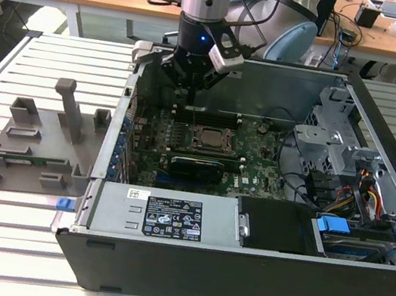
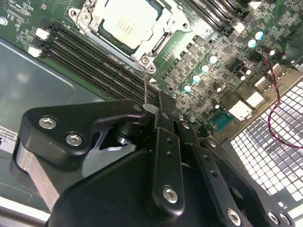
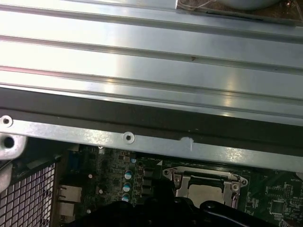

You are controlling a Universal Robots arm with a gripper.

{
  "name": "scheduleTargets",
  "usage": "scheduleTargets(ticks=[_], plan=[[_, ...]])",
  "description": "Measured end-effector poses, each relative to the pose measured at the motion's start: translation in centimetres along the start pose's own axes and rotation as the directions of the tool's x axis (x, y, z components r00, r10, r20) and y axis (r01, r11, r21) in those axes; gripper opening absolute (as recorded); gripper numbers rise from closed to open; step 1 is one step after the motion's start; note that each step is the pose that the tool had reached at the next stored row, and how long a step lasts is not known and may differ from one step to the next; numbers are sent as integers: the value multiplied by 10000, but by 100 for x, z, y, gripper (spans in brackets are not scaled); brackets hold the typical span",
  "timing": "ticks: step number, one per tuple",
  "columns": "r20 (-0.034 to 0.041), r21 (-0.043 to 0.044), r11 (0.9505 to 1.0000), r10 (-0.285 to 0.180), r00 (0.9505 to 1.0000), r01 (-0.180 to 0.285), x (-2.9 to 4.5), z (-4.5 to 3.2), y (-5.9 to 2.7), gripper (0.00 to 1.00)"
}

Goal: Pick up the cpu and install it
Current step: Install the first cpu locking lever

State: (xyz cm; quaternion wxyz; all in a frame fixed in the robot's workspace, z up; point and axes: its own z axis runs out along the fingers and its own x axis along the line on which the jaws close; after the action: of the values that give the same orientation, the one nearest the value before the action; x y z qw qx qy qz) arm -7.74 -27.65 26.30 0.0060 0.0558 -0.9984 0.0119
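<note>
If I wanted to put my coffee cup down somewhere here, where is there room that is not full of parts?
The slatted table is bare behind the grey tray, and again in front of it, towards the exterior view's left. Inside the computer case it is crowded: the motherboard, the cpu in its socket, drive cages and cables, with the end effector hanging above.

Dull silver cpu [image 2: 127, 23] sits on green motherboard [image 2: 227, 66]; black hand [image 2: 158, 111].

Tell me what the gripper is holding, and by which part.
Nothing: the gripper is shut and empty above the motherboard, while the cpu sits in its socket.
</note>
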Motion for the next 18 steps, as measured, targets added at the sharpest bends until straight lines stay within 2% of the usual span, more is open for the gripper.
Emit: scheduleTargets(ticks=[4, 7, 18], plan=[[0, 0, 10000, -2, 10000, 2, -2, 0, 0, 11], [1, 0, 10000, -2, 10000, 2, -33, 0, -3, 11], [-1, 0, 10000, -1, 10000, 1, -217, 1, -24, 11]])
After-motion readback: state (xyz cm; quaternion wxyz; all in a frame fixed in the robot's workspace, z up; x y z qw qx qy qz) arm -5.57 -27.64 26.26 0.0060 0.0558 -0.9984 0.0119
